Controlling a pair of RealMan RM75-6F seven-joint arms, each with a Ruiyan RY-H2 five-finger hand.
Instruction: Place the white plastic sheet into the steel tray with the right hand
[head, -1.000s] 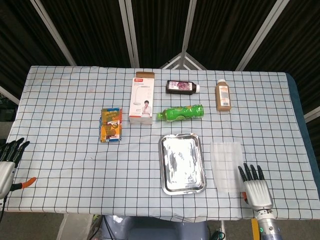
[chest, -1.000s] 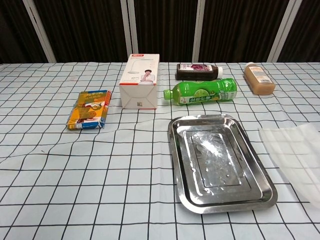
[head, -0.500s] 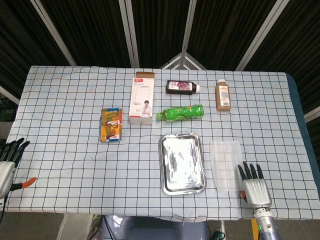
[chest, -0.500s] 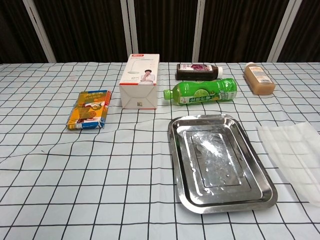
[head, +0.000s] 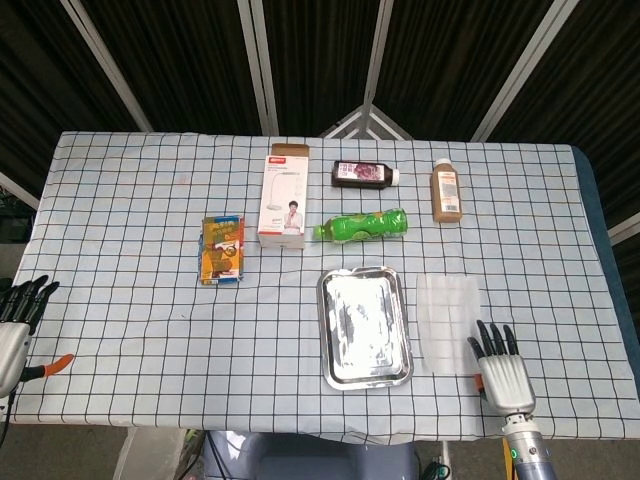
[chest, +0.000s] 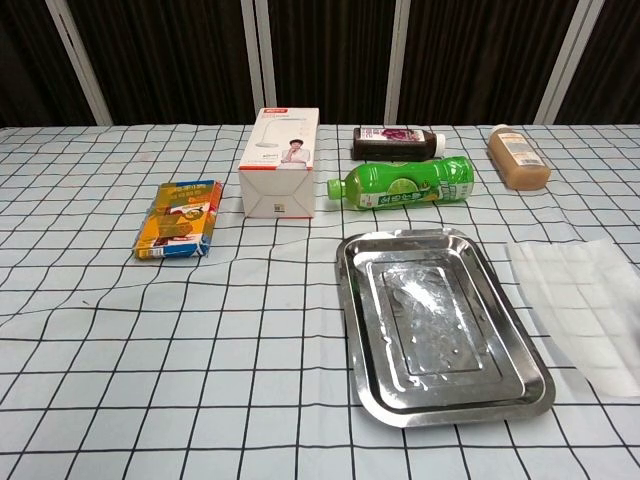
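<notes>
The white plastic sheet (head: 448, 318) lies flat on the checked cloth, just right of the steel tray (head: 324, 330), with a narrow gap between them. In the chest view the sheet (chest: 578, 305) sits at the right edge, beside the tray (chest: 447, 236). My right hand (head: 503, 368) is at the table's near right edge, fingers spread, its leftmost finger touching the sheet's right edge. My left hand (head: 14, 330) hangs off the near left corner, fingers apart, holding nothing. Neither hand shows in the chest view.
Behind the tray lie a green bottle (head: 362, 225), a dark bottle (head: 365, 174) and a brown bottle (head: 445, 192). A white box (head: 283, 195) and a colourful packet (head: 222, 249) sit to the left. The orange tip at my left hand is its thumb.
My right hand has moved left, and the sheet has slid left with it, closer to the tray. The left hand has not moved.
</notes>
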